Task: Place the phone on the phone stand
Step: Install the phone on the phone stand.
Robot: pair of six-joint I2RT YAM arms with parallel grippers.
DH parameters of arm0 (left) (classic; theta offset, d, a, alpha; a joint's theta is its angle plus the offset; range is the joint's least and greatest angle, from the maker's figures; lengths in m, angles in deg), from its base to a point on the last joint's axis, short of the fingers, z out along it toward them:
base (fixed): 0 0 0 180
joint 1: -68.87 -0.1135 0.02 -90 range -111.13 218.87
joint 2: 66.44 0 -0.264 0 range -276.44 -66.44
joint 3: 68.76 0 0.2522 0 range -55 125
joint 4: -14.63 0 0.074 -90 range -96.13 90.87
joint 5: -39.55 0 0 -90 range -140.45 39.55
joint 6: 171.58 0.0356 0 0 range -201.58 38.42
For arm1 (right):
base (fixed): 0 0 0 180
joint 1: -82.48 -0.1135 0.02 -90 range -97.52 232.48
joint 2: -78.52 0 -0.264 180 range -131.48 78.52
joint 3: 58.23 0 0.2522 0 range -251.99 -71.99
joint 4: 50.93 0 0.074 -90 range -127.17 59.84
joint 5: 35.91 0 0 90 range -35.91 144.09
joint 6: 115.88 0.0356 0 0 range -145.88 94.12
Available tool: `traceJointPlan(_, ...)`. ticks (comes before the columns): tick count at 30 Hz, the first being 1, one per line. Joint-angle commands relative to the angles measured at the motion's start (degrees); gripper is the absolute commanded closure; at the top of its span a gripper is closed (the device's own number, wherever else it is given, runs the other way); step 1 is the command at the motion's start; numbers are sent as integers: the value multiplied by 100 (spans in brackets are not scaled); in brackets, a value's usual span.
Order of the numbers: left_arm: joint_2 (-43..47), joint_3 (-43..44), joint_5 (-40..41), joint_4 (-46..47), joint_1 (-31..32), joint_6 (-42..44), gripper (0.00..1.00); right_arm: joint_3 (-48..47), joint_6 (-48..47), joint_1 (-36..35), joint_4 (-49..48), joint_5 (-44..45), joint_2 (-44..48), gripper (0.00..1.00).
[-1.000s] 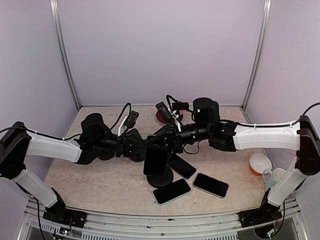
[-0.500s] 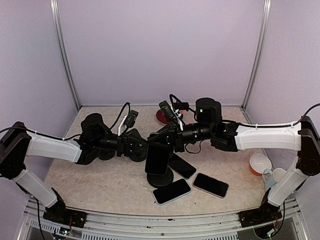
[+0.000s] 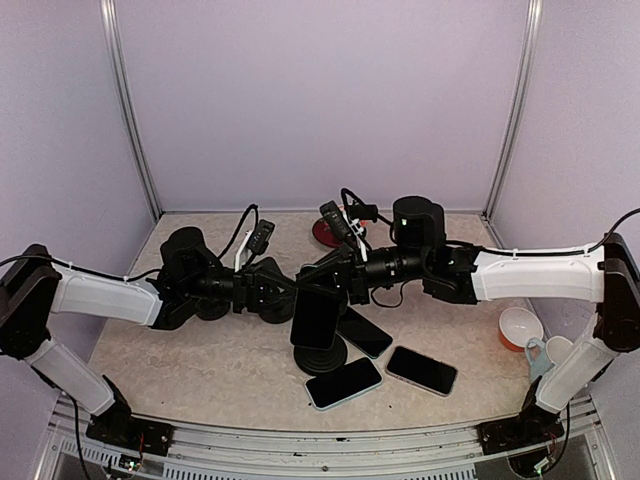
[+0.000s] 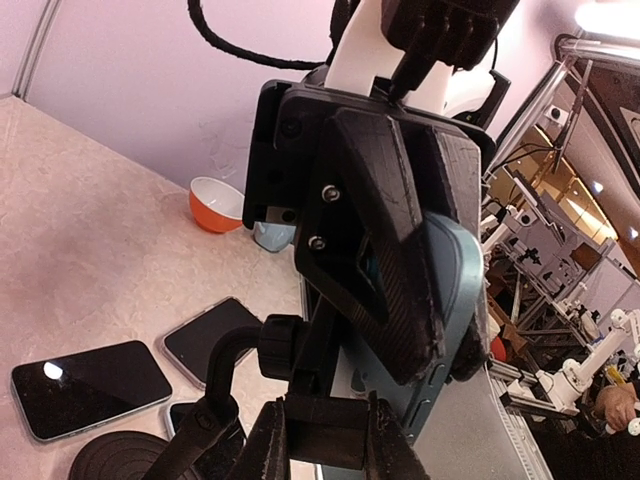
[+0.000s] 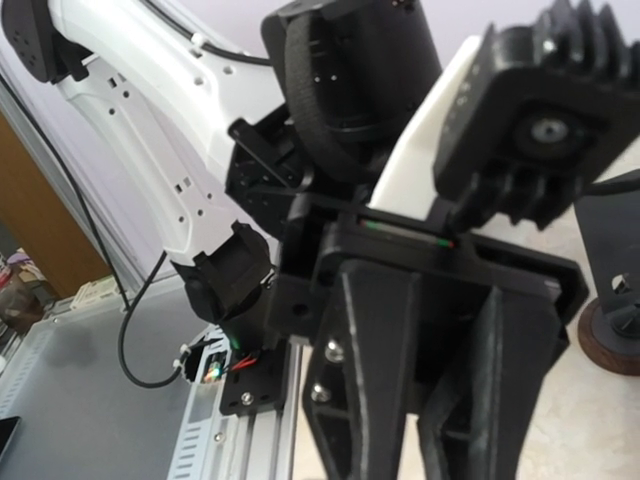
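Seating step, apparently. Phone (image 3: pixel 314 320) stood upright on the phone stand (image 3: pixel 322 357), centre of bench (image 3: pixel 200 370). Right gripper (image 3: pixel 320 288) pinched shut on its top; left gripper (image 4: pixel 330 425) nipped the stand's neck (narrow gap). Next, likely: release slowly without tipping.

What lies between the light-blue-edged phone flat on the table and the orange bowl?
One black phone lying flat, screen up, nearer the light-blue-edged phone than the orange bowl; the top view shows it.
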Motion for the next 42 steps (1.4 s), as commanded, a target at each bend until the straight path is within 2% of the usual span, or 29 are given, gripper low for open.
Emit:
traceJointPlan(1, 383, -95, -304, 481, -179, 119, 100, 278, -37, 354, 652, 454, 210, 100)
traceJointPlan(13, 444, -154, -197, 464, -249, 128, 100, 271, -76, 500, 1180, 765, 290, 100)
traceJointPlan(20, 434, -132, -189, 433, -252, 136, 100, 133, 22, 547, 1449, 945, -35, 100)
traceJointPlan(31, 542, -142, -120, 168, -290, 318, 100, 101, -212, 550, 1627, 487, -81, 100)
traceJointPlan(36, 517, -100, -161, 140, -295, 330, 100, 112, -348, 549, 1605, -266, -68, 100)
traceJointPlan(42, 504, -71, -165, 142, -289, 314, 100, 48, -521, 554, 1862, 45, 24, 100)
